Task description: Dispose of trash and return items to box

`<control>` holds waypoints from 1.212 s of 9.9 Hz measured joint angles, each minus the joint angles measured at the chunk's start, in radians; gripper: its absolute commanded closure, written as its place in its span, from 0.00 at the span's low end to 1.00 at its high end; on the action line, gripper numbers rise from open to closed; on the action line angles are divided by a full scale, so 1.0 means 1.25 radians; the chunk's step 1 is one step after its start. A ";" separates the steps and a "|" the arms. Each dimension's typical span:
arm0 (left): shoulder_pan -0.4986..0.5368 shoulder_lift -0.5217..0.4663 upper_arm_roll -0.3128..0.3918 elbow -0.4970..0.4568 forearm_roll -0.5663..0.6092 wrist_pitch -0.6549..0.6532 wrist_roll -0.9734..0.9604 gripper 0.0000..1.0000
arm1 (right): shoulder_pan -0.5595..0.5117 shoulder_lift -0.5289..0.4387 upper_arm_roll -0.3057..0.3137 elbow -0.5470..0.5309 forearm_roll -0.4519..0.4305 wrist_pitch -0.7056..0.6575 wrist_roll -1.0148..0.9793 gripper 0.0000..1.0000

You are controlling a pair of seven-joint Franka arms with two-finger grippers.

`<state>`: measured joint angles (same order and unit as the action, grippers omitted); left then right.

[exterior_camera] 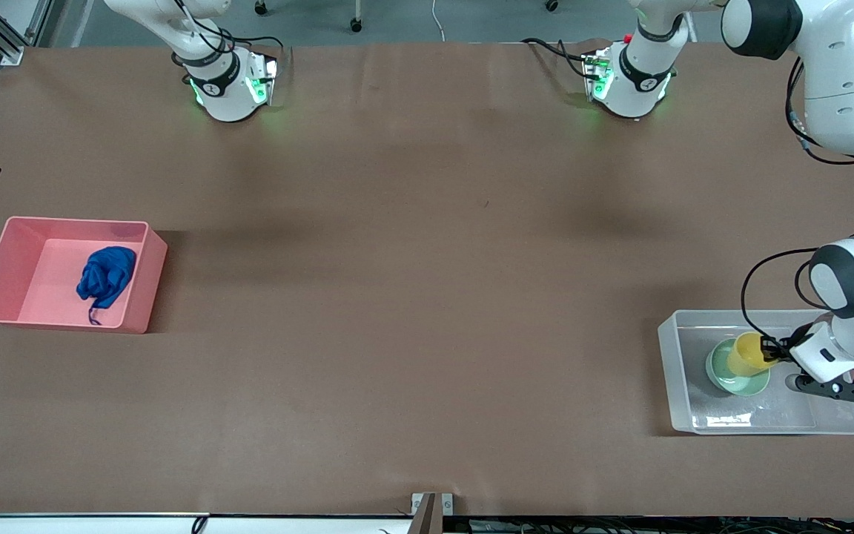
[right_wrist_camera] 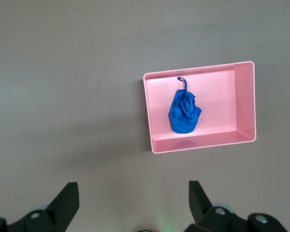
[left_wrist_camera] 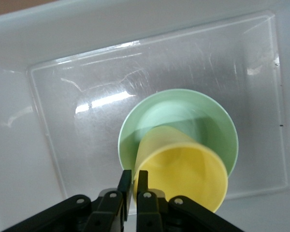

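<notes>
The left gripper [left_wrist_camera: 133, 180] pinches the rim of the yellow cup [left_wrist_camera: 183, 171], holding it tilted over the green bowl [left_wrist_camera: 183, 108], which sits in the clear box [exterior_camera: 679, 386]. At the table's right-arm end, well apart from the box, the blue trash [exterior_camera: 106, 274] lies in the pink bin [exterior_camera: 19, 245]. The right gripper [right_wrist_camera: 133, 200] waits high over the table with fingers spread.

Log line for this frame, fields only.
left gripper: shut on yellow cup rim, over green bowl in clear tub | right gripper: open, waiting | blue wad: in pink bin
</notes>
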<state>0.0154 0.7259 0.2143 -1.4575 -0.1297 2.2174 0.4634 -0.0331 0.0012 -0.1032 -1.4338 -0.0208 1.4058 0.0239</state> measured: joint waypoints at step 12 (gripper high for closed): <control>-0.016 -0.498 -0.053 -0.087 0.029 -0.312 -0.218 0.00 | 0.001 0.004 0.000 0.000 0.001 0.002 0.000 0.00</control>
<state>-0.0045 0.1032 0.1478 -1.5662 -0.0935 1.8277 0.1908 -0.0317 0.0061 -0.1028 -1.4340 -0.0199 1.4086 0.0239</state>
